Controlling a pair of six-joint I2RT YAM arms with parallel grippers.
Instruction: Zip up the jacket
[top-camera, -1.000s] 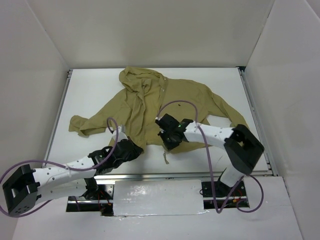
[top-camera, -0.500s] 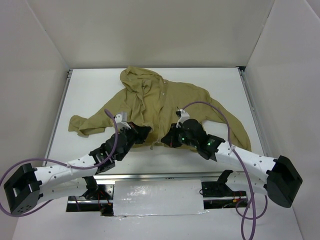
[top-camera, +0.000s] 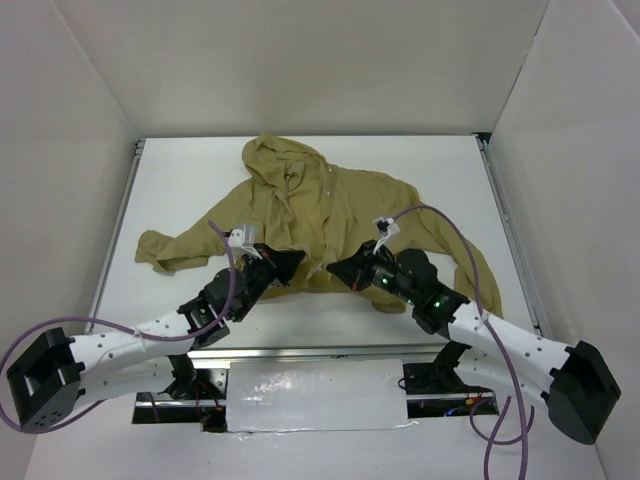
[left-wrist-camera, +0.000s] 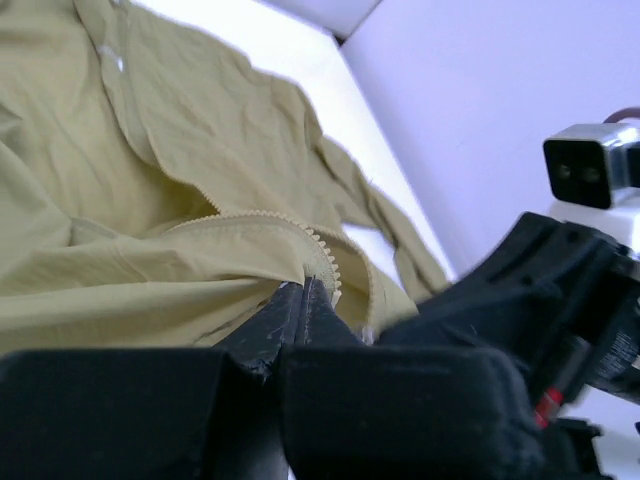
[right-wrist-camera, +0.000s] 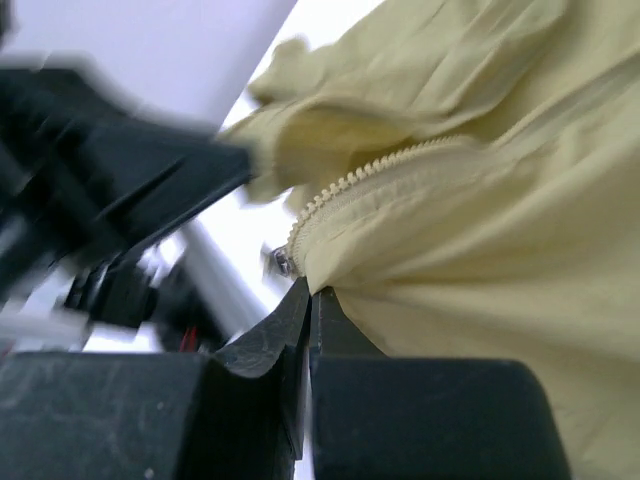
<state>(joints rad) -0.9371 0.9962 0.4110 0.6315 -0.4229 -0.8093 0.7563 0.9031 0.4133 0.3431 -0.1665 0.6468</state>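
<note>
The olive-tan hooded jacket (top-camera: 320, 205) lies front up on the white table, hood at the back, sleeves spread to both sides. My left gripper (top-camera: 292, 262) is shut on the jacket's left front edge near the hem; the left wrist view shows its fingers (left-wrist-camera: 300, 300) pinching cloth just below the zipper teeth (left-wrist-camera: 325, 255). My right gripper (top-camera: 338, 270) is shut on the right front edge near the hem; the right wrist view shows the zipper teeth (right-wrist-camera: 350, 182) ending at a small metal piece (right-wrist-camera: 282, 262) just above its fingertips (right-wrist-camera: 308, 295). The two grippers face each other closely.
The table (top-camera: 170, 190) has a metal rail (top-camera: 300, 352) along its near edge and white walls on three sides. The left sleeve (top-camera: 170, 247) lies bunched at the left; the right sleeve (top-camera: 470, 250) runs toward the right edge. Purple cables loop over both arms.
Both grippers took hold of the jacket's lower front edges and drew toward each other at the hem. The right gripper rose; the hem is lifted and bunched.
</note>
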